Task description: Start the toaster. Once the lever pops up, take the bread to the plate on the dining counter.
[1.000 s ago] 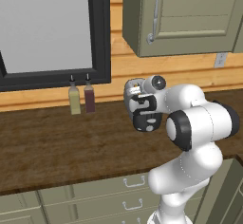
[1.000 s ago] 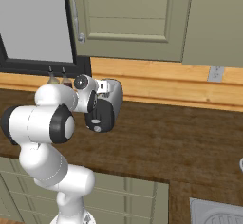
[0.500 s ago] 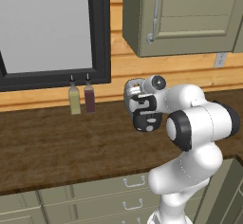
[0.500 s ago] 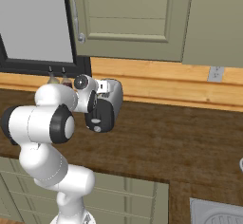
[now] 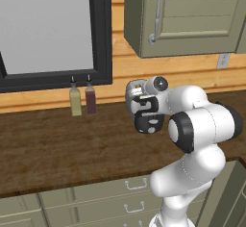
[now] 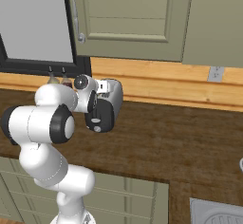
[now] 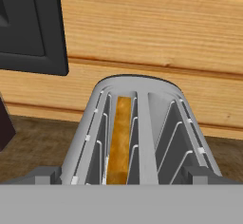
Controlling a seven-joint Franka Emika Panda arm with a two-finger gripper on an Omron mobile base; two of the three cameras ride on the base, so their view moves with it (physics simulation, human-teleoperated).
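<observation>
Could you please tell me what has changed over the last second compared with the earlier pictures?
Nothing has visibly changed. The gripper still hangs open over the toaster, and the bread still sits in its left slot in the hand view. The two bottles by the window stay put.

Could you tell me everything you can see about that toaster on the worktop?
The toaster is small, rounded and silver-grey, metal by the look of it, with two long slots on top lined with thin wire guides. It stands upright on the dark wood worktop, close to the wooden wall boards. A slice of bread sits on edge in the left slot as the hand view shows it, golden-brown crust up; the other slot is empty. Its glossy black end panel faces the room, partly behind the robot's wrist.
</observation>
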